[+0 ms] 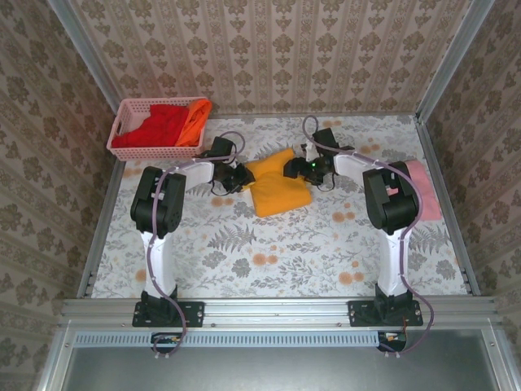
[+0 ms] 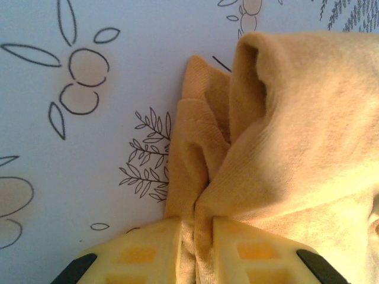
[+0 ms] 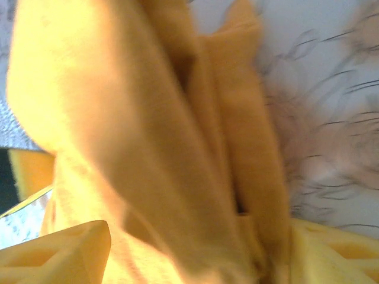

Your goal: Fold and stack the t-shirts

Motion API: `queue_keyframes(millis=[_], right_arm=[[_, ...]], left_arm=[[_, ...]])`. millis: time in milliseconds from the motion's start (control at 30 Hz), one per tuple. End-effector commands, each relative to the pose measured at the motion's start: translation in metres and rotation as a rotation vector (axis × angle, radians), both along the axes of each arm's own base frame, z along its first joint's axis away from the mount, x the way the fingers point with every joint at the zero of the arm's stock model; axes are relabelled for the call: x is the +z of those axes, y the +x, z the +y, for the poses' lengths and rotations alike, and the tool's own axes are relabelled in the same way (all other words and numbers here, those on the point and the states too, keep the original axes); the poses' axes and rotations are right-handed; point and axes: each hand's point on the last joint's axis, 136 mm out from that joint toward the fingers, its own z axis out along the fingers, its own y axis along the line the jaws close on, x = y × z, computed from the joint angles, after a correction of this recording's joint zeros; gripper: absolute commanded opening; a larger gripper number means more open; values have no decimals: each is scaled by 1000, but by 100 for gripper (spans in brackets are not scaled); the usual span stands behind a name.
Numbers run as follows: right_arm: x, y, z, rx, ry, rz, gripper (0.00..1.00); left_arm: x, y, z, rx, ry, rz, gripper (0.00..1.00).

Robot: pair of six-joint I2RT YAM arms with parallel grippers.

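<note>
As the top camera saw it: the golden-yellow t-shirt (image 1: 278, 189) lay partly folded at mid-table on the leaf-printed table cover (image 1: 269, 252), between the two wrists.
Basket: a pink lattice basket (image 1: 129, 124) stood in the far left corner and held a red t-shirt (image 1: 159, 128) and an orange t-shirt (image 1: 195, 118), the orange one draped at its right end.
Pale pink t-shirt (image 1: 425, 194): it lay at the table's right edge, partly hidden behind the right arm.
Left gripper (image 1: 238, 177): from above it sat at the yellow shirt's left edge. The wrist view alone showed the grip. There the left gripper (image 2: 196, 251) was nearly closed, its yellow fingers (image 2: 148, 257) pinching a gathered ridge of the shirt's cloth close to the table cover.
Right gripper (image 1: 298, 168): from above it sat at the shirt's far right corner. Its wrist view was blurred, but the jaws stood wide apart, with the fingers (image 3: 59, 254) either side of loose folds of the yellow cloth and not clamping them.
</note>
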Motion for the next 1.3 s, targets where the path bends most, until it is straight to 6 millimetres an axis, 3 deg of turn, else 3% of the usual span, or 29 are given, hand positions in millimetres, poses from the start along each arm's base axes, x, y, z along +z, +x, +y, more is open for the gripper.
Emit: queue_keyframes(millis=[0, 167, 267, 367, 433, 600, 700, 900, 967, 1267], right_arm=[[-5, -12, 26, 62, 72, 36, 73], [-4, -13, 43, 101, 82, 27, 66], [-10, -13, 41, 92, 53, 32, 53], [-8, -12, 37, 99, 19, 15, 23], [-4, -12, 32, 122, -21, -9, 0], [11, -12, 5, 168, -181, -86, 0], [20, -11, -24, 186, -316, -135, 0], [33, -16, -93, 242, -571, -209, 0], [38, -18, -116, 269, -646, -231, 0], [50, -35, -213, 345, -867, -250, 0]], left_arm=[[-27, -17, -2, -23, 32, 86, 22], [-27, -19, -1, -27, 30, 82, 22], [-26, -20, 0, -23, 30, 78, 22], [-21, -20, 1, -20, 33, 58, 29], [-12, -17, 2, -15, 33, 26, 45], [25, -7, 10, 16, 49, -108, 85], [53, -2, 14, 13, 59, -238, 100], [107, -6, 3, -207, 102, -641, 100], [118, -21, -17, -343, 97, -752, 100], [150, -45, -43, -575, 11, -920, 100]])
